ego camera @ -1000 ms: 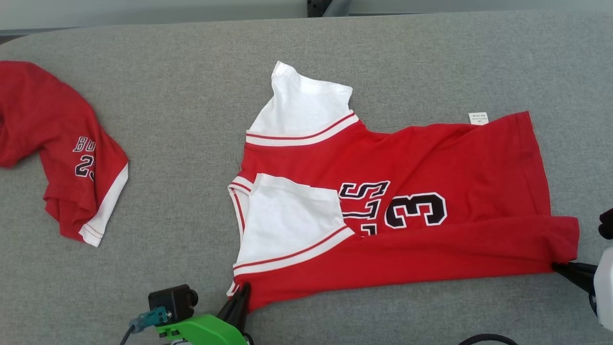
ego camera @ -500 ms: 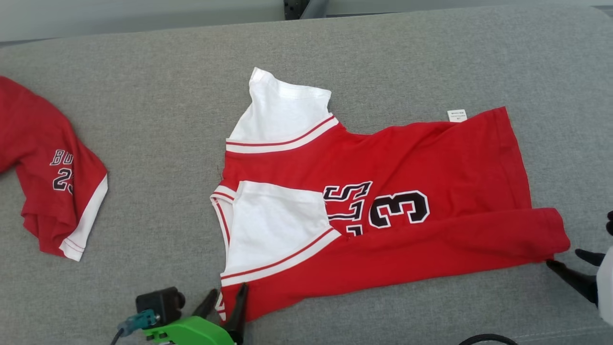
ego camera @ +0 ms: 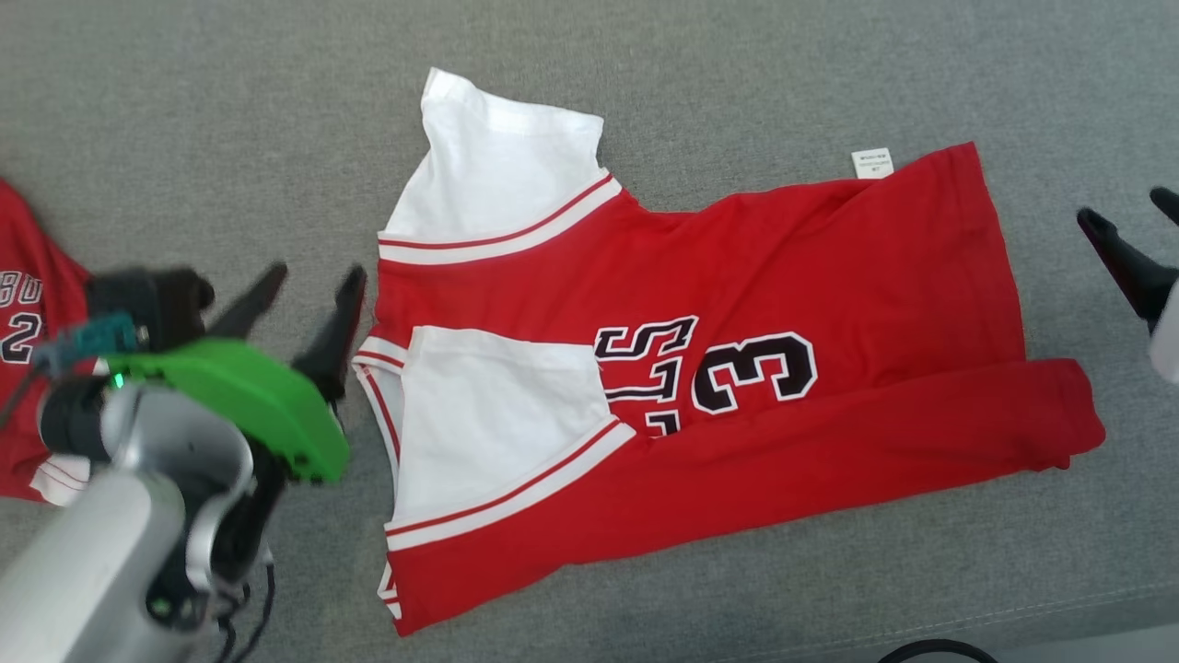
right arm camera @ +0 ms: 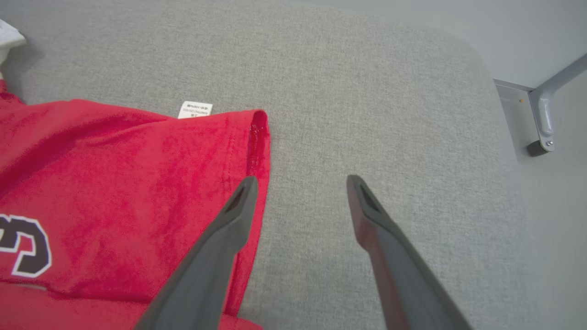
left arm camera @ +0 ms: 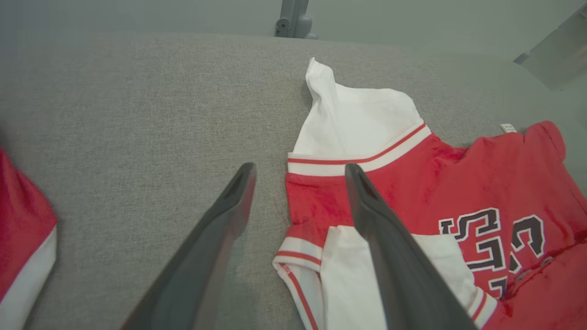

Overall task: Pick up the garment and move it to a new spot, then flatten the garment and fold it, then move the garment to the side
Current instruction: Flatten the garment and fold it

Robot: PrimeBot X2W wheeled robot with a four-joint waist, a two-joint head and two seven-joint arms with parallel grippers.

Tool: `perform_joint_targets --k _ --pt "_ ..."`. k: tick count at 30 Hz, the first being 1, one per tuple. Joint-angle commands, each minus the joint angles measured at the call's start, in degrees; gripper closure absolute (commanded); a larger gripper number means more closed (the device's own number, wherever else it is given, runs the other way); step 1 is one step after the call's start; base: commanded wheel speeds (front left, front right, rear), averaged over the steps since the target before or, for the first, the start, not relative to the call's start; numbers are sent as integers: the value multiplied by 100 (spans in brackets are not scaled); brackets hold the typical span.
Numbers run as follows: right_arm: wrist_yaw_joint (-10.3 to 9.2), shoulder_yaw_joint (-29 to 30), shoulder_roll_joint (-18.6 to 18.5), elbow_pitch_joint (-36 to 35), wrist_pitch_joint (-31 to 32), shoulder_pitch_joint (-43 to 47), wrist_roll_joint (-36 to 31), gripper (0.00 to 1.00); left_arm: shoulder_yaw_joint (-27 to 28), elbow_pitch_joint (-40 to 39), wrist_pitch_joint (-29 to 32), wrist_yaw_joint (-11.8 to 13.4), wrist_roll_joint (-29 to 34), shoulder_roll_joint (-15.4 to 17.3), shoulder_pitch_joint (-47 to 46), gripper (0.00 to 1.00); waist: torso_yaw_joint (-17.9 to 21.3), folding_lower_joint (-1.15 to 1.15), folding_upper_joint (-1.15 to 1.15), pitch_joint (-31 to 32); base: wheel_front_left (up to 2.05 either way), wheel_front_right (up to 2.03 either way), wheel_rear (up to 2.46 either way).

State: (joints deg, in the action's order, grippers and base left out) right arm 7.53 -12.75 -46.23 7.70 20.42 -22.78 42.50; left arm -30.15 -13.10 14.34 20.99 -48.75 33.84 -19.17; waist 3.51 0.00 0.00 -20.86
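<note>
The garment (ego camera: 783, 267) is a red jersey with white sleeves and a black number, spread on the grey padded surface (ego camera: 184, 110) with its near edge folded over onto the body. My left gripper (ego camera: 313, 281) is open and empty beside the collar end. In the left wrist view that gripper (left arm camera: 299, 169) hovers over the garment's (left arm camera: 435, 183) shoulder edge. My right gripper (ego camera: 1124, 207) is open at the far right, just off the hem. In the right wrist view its (right arm camera: 301, 181) left finger lies over the garment's (right arm camera: 114, 174) hem and the right one over bare surface.
A second red garment (ego camera: 23, 313) lies bunched at the left edge, behind my left arm. A white label (ego camera: 871, 162) sticks out at the jersey's far edge. The surface ends at the right, where a metal frame leg (right arm camera: 545, 114) stands on the floor.
Both grippers opened and let go of the garment's near corners, then moved away from me along its two ends. The head camera also shifted, so the whole picture moved.
</note>
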Motion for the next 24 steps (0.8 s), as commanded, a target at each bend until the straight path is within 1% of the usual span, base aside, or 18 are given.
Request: perform_joint_targets --k 1,2,3,7,12,16,22,24 --pt "-9 -21 357 136 97 -462 -218 0 -16 237 267 -125 111 -5 -716 0 -3 0 0 -558 0 0 0" --pt "-9 -48 539 225 149 -687 -306 0 -36 400 408 -201 74 -83 -1036 0 -3 0 0 -648 0 0 0" --pt "-9 -48 539 225 149 -687 -306 0 -36 400 408 -201 74 -83 -1036 0 -3 0 0 -648 0 0 0" --pt "-9 -213 1061 681 312 -1469 -613 0 -84 1210 836 -473 -77 -409 -2169 0 19 0 0 -930 0 0 0" --pt "-9 -476 1387 1254 414 -2072 -835 0 -46 2239 1157 -807 -431 -876 -3035 0 59 0 0 -1099 0 0 0" --pt "-9 -768 1449 1483 526 -2266 -742 0 -154 2821 1211 -980 -378 -1064 -3481 0 90 0 0 -1128 0 0 0" --pt "-9 -1118 1293 1606 501 -2343 -542 0 -208 3371 1383 -1225 -611 -1277 -3742 0 156 0 0 -1117 0 0 0" --pt "-9 -1256 1241 1617 475 -2419 -439 0 -224 3561 1506 -1299 -649 -1261 -3869 0 212 0 0 -1150 0 0 0"
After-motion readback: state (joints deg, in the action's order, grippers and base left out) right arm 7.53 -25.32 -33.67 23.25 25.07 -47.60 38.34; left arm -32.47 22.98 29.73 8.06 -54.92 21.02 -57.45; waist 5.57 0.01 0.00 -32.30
